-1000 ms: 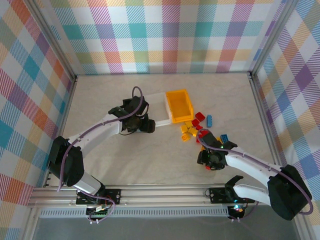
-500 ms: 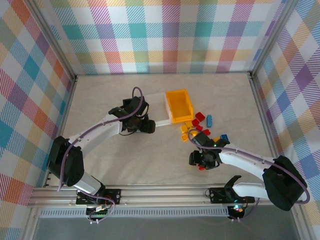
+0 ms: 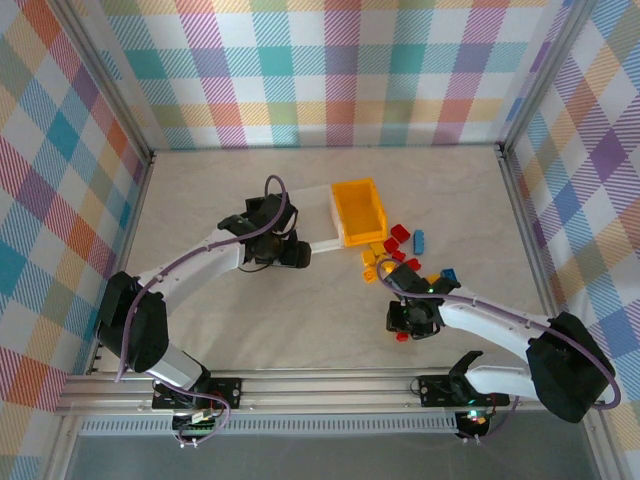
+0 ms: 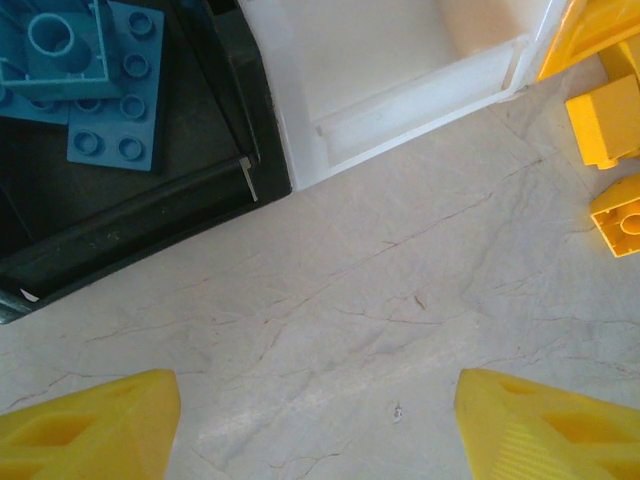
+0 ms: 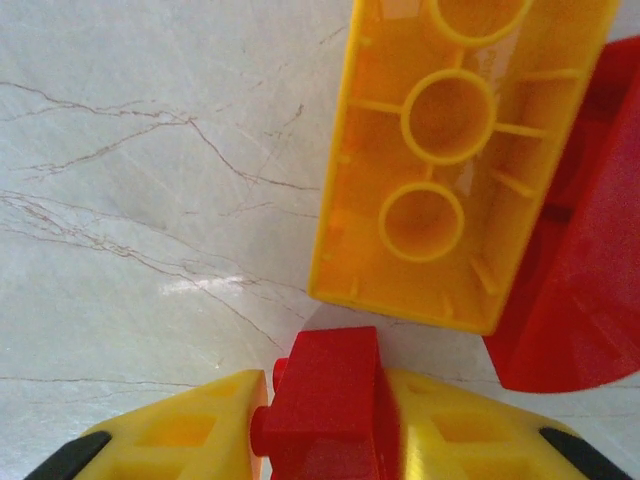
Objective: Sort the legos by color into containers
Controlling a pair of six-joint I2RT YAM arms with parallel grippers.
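Right wrist: right end effector (image 5: 320, 432) clamps a red lego (image 5: 325, 395); I'd lift straight up, yellow brick (image 5: 455, 150) sits just beside it.

table (image 3: 300, 330): pale marble (finely veined) | walls (image 3: 340, 70): pastel plaid | frame rail (image 3: 320, 385): metal

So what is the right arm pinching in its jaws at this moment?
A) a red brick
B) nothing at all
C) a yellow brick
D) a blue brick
A: the right wrist view shows a small red brick clamped between the right arm's jaws, which press on both its sides; the yellow brick lies hollow side up beyond them, not gripped.
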